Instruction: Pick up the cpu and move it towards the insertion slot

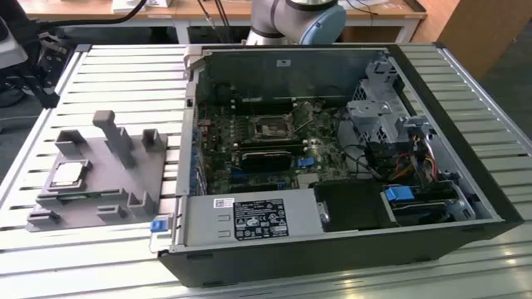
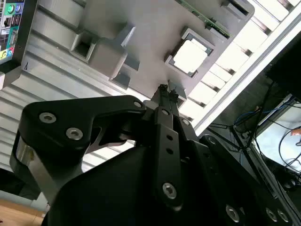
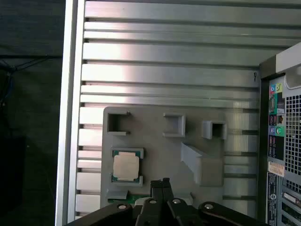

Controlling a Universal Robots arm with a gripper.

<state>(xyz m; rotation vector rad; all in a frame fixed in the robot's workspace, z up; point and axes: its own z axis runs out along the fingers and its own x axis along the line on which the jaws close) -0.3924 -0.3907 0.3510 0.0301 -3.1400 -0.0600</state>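
Observation:
The cpu (image 1: 71, 173) lies flat in a square recess of the grey plastic fixture (image 1: 124, 187), on the exterior view's left. Both wrist views show it from above, cpu (image 2: 190, 55) and cpu (image 3: 126, 165), with its silvery top up. My gripper (image 2: 164, 90) hangs well above the fixture, beside the cpu and apart from it. Its black fingertips (image 3: 162, 182) are pressed together with nothing between them. The insertion slot (image 1: 273, 128) is the square dark socket on the green board inside the open computer case.
The open black computer case (image 1: 465, 156) fills the exterior view's right, with a power supply (image 1: 249, 219) at its near side. The fixture carries upright grey posts (image 1: 108, 134). All of it stands on a slatted metal table (image 1: 124, 75), whose edge (image 3: 70, 117) runs close to the fixture.

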